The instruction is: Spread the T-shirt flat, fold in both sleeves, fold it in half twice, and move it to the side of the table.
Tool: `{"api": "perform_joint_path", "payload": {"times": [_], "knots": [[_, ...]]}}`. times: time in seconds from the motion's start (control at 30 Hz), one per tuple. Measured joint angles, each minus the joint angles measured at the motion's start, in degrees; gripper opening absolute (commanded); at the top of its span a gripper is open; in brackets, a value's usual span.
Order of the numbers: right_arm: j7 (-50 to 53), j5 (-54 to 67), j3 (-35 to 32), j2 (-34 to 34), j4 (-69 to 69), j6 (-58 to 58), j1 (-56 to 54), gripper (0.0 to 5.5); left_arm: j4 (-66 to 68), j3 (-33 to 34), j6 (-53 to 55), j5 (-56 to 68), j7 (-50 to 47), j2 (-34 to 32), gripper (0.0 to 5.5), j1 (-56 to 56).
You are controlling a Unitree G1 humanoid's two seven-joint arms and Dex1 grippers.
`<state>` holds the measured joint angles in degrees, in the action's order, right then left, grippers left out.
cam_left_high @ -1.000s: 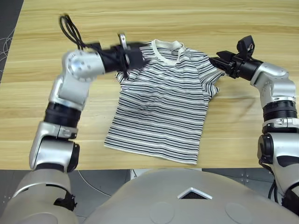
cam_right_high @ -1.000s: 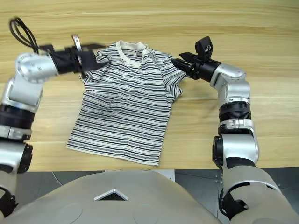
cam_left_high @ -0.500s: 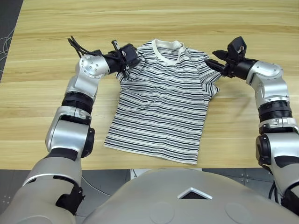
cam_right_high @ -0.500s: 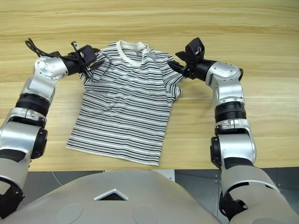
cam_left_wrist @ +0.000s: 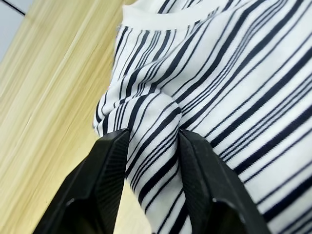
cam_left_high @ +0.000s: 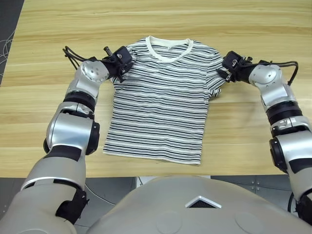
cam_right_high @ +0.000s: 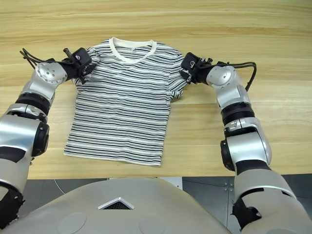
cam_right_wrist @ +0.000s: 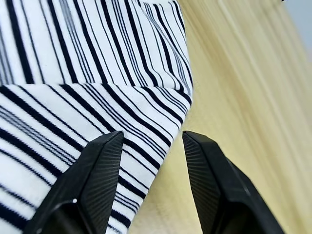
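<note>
The striped T-shirt (cam_left_high: 161, 107) lies flat mid-table (cam_left_high: 253, 29), collar far, hem near. Both arms stretch forward, wrists turned inward and low. The left gripper's jaws stand part open around a ridge of cloth at the left shoulder. The right gripper (cam_left_high: 225, 69) is at the right sleeve, jaws apart, the sleeve's edge flat between them

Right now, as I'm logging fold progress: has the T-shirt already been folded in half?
No, the T-shirt lies spread out at full length on the table, with no fold across its body.
</note>
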<state>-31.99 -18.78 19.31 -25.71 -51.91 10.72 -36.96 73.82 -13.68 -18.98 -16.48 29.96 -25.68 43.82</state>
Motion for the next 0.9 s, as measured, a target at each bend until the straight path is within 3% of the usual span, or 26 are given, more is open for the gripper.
{"api": "perform_joint_path", "payload": {"times": [0.43, 0.77, 0.9], "knots": [[5.0, -4.1, 3.9, -0.2, -9.4, 6.5, -4.4, 2.25, 1.3, 6.5, 2.1, 2.8, 3.1, -3.3, 1.80, 0.1], [4.6, -4.1, 3.9, -0.8, -8.0, 7.8, -3.6, 2.25, 3.5, 4.3, 7.6, -3.0, -8.1, -6.4, 1.80, -0.2], [4.3, -4.0, 3.7, -1.2, -7.3, 8.3, -3.1, 2.25, 3.6, 7.0, 5.6, -0.6, -8.5, -6.3, 1.80, -0.1]]}}
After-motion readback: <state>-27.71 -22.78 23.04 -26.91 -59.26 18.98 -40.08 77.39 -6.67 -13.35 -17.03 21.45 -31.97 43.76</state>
